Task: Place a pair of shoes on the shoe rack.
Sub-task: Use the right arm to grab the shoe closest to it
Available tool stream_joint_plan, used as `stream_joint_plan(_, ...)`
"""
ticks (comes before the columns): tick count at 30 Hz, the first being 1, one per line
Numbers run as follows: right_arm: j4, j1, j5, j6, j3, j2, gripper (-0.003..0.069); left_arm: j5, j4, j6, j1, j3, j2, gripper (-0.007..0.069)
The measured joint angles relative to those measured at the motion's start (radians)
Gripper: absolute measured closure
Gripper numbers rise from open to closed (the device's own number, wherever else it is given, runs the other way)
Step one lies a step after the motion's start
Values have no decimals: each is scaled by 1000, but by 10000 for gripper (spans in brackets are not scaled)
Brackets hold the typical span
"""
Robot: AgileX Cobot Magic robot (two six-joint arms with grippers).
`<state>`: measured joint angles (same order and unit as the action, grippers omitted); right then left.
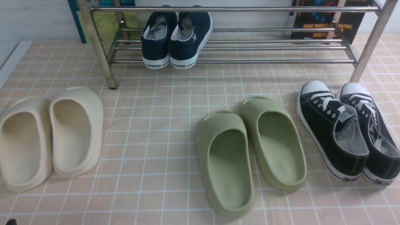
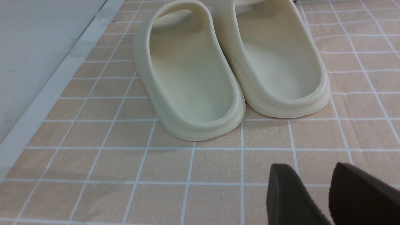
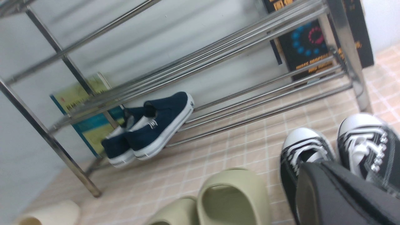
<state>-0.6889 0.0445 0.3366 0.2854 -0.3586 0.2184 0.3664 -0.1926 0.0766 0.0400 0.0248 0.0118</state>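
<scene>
Front view: only a dark tip of the left gripper shows, at the bottom left corner. The pair of shoes (image 1: 350, 131) sits on the tiled floor (image 1: 156, 125), far right, shoe against shoe, toe caps near the shoe rack (image 1: 371, 43)'s right front post. The navy sneakers (image 1: 176, 37) take the left part of the lower shelf, and the span to their right is bare bars. The olive slides (image 1: 272, 143) lie just beside the pair; the cream slides (image 1: 75, 131) are well apart on the left. Risk: a straight lift forward could clip that post or the top bar. Left wrist view: the left gripper (image 2: 314, 175) is spread and empty, low over the tiles near the cream slides, so it is out of this job unless each arm takes a shoe. Right wrist view: the right gripper (image 3: 340, 193) has its fingers pressed together with nothing visibly pinched, and is aimed at the pair. Risks: if it descends like that it will shove a collar instead of straddling it. Gripping one shoe may drag its touching mate or nudge the nearer olive slide. The shelf is round bars with gaps, so a sole set down crooked could tip or slip between them.
</scene>
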Motion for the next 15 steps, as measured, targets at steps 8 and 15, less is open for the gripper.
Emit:
stream_joint_plan(8,273,0,404,104,-399,504,678,0,0,0,0,0,0,385)
stream_joint_plan(15,306,0,625,107,-621,868,676,0,0,0,0,0,0,385)
